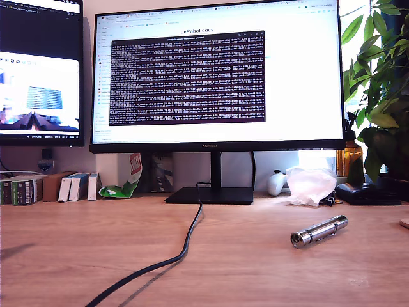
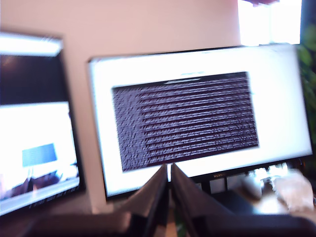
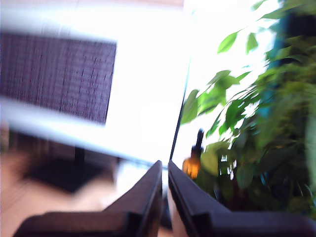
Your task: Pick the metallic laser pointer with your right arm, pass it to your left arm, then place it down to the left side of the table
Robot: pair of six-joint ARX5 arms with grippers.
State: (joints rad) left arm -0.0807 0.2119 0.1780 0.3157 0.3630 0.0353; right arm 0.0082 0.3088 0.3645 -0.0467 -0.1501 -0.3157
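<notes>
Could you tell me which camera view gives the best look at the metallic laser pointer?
The exterior view: the metallic laser pointer lies sharp and unobstructed on the table, toward that view's right. Neither wrist view shows it; both are blurred and aimed at the monitors and plant.

Large monitor (image 1: 217, 73) on a black stand, dark text window on white. Second monitor (image 1: 39, 70) at the exterior view's left. Black cable (image 1: 167, 259) trailing forward from the stand. Small boxes (image 1: 48, 187) in a row. Crumpled tissue (image 1: 311, 185). Amber bottle (image 1: 349, 157). Leafy plant (image 1: 383, 83).
</notes>
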